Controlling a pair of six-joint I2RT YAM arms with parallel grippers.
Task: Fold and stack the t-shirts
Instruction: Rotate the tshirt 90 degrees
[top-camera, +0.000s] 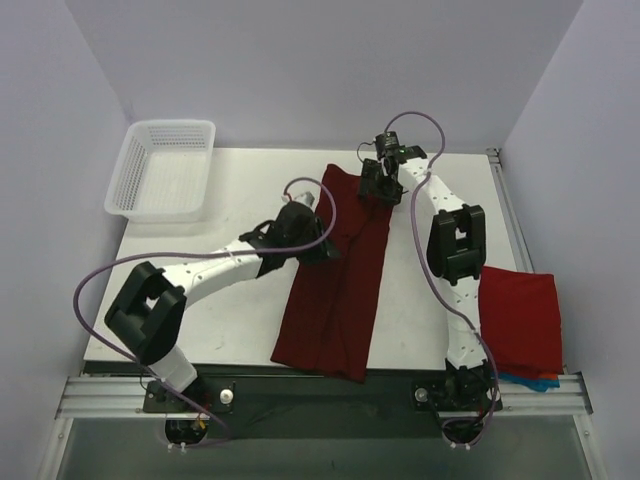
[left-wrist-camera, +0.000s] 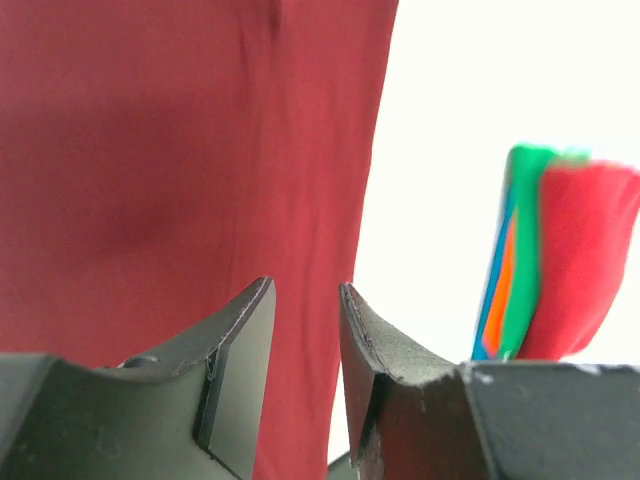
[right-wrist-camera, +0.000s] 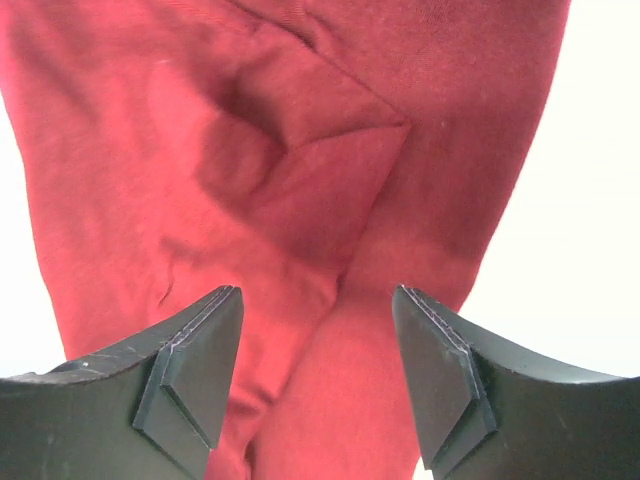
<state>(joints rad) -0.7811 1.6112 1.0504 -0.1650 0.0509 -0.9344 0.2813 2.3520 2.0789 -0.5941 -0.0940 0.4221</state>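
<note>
Left gripper (left-wrist-camera: 305, 292) and right gripper (right-wrist-camera: 317, 296) — both spread, empty — over the narrow-folded maroon t-shirt (top-camera: 335, 300); next, likely: pinch an end, halve it.

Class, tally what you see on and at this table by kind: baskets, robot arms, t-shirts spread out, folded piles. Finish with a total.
White plastic mesh basket: 1
White-and-black robot arms: 2 (left arm, right arm)
Dark maroon cloth t-shirt, spread long and narrow: 1
Pile of folded cloth, bright red on top: 1 (layers beneath cannot be counted)
Total: 5
</note>
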